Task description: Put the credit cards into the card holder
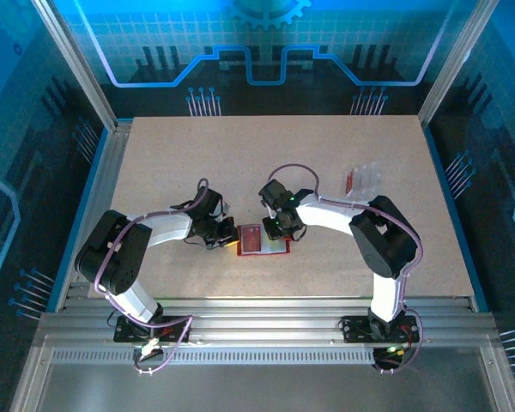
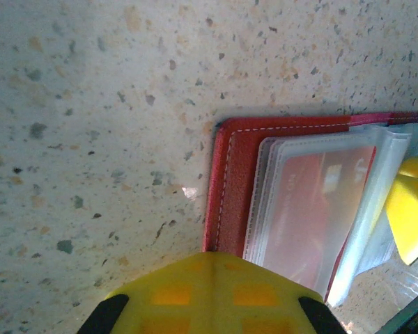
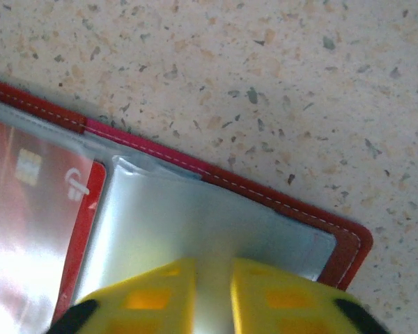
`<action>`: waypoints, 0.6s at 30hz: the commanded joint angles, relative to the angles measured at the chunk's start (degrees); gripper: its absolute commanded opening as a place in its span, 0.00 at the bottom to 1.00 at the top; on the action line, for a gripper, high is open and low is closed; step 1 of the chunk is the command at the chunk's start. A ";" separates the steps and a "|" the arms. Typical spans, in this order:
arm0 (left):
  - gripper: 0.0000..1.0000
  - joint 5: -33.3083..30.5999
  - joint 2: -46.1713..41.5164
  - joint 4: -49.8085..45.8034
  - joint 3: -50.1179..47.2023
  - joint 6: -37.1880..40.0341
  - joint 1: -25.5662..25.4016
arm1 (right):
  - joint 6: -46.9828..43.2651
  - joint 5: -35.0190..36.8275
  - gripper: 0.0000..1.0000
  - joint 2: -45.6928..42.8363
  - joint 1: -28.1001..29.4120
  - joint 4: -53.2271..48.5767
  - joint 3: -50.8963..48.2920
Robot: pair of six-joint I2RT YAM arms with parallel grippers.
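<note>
Left gripper (image 2: 209, 268), fingers pressed together, is seemingly pinning the left edge of the open card holder (image 2: 230, 181) to hold it flat; right gripper (image 3: 212, 271), jaws nearly together, is working at its right sleeves (image 3: 195, 229), grip unclear; one red credit card (image 2: 313, 209) is sitting inside

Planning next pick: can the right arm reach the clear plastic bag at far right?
Probably yes: the clear plastic bag lies on bare tabletop close beside that arm's forearm, with nothing between. The right claw, now at the red folding wallet, must lift off first.
</note>
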 commanded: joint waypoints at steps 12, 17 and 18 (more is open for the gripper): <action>0.00 -1.57 2.56 0.56 -2.88 -0.15 -1.71 | -1.92 0.16 0.00 -1.61 1.52 -5.50 3.35; 0.00 -1.55 2.75 0.59 -2.74 -0.21 -1.67 | -2.00 2.35 0.05 -1.23 1.52 -7.22 4.39; 0.00 -1.49 2.84 0.61 -2.67 -0.21 -1.71 | -2.09 3.30 0.16 -1.03 1.51 -7.96 4.88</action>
